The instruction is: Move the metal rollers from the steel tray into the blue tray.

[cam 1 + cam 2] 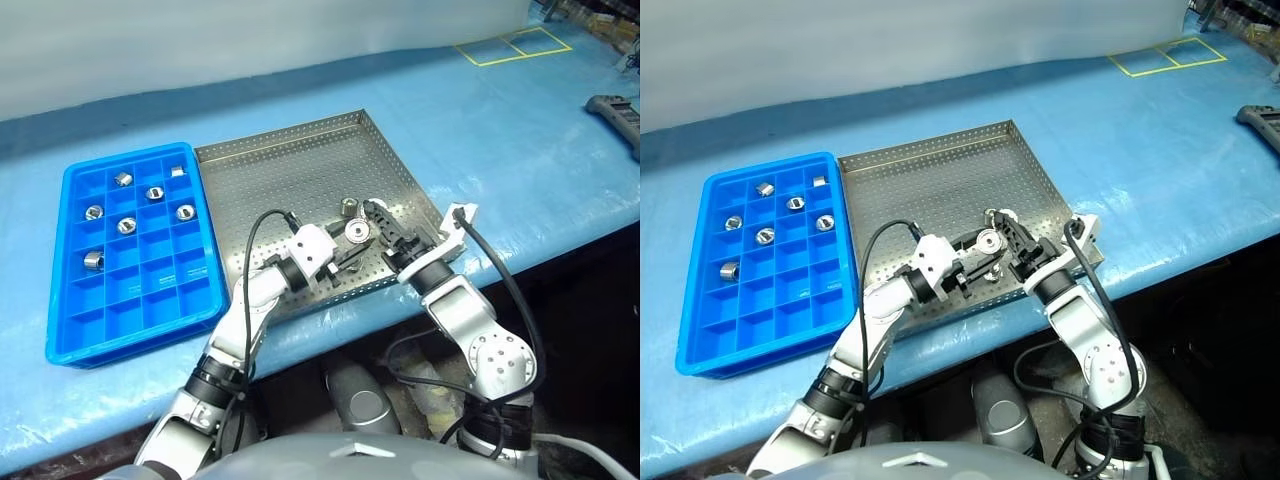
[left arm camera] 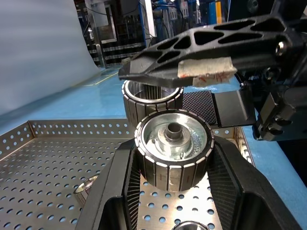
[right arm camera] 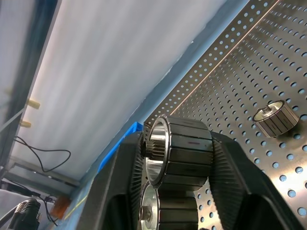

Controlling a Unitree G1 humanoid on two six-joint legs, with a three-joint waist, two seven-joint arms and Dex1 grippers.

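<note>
Blue-covered table: over the steel tray [image 1: 300, 165], your left gripper [image 2: 172, 191] and right gripper [image 3: 177, 191] each pinch a roller [image 2: 173, 148]. Next, carry both to empty cells of the blue tray [image 1: 70, 250].

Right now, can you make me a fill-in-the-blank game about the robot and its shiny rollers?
1. The left end effector is shut on one metal ______.
2. The right end effector is shut on a roller over the ______ tray.
3. Seven rollers already sit in the ______ tray.
4. The steel tray's floor is full of small ______.

Missing words: roller; steel; blue; holes
</note>
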